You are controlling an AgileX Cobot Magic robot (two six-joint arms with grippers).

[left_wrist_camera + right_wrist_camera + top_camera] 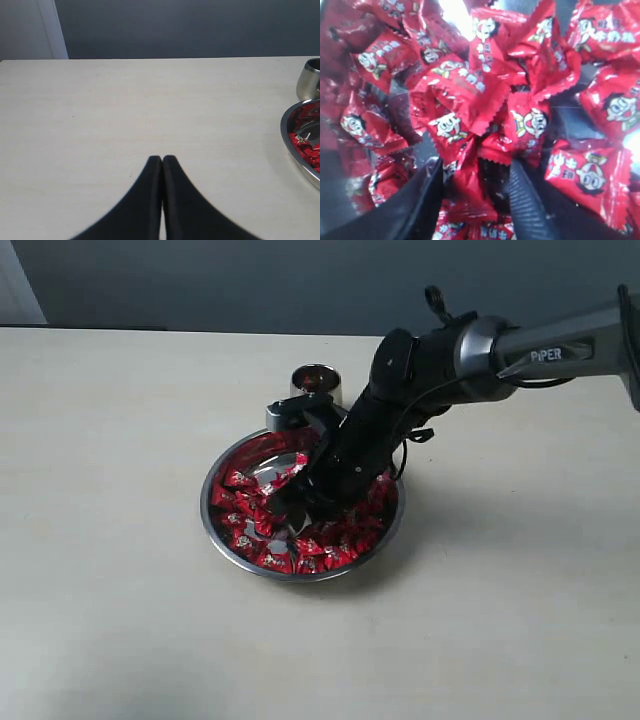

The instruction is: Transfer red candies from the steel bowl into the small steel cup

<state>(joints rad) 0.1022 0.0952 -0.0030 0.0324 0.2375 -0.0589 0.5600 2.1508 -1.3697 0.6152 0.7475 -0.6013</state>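
The steel bowl [206, 508] sits mid-table, full of red candies [247, 530] in shiny wrappers with pale cartoon prints. Just behind it stands the small steel cup [316, 383]. My right gripper [291, 502] is dipped into the bowl's centre. In the right wrist view its jaws [476, 167] stand open, straddling one red candy [481, 186] among the heap [465, 100], with a dark gap beside one finger. My left gripper [162, 159] is shut with nothing in it, over bare table. The bowl's rim [290, 142] and the cup [311, 77] show at that view's edge.
The pale table [110, 440] spreads wide on all sides of the bowl. A grey wall [250, 280] runs behind its far edge. The right arm [540, 350] reaches in from the right, above the table.
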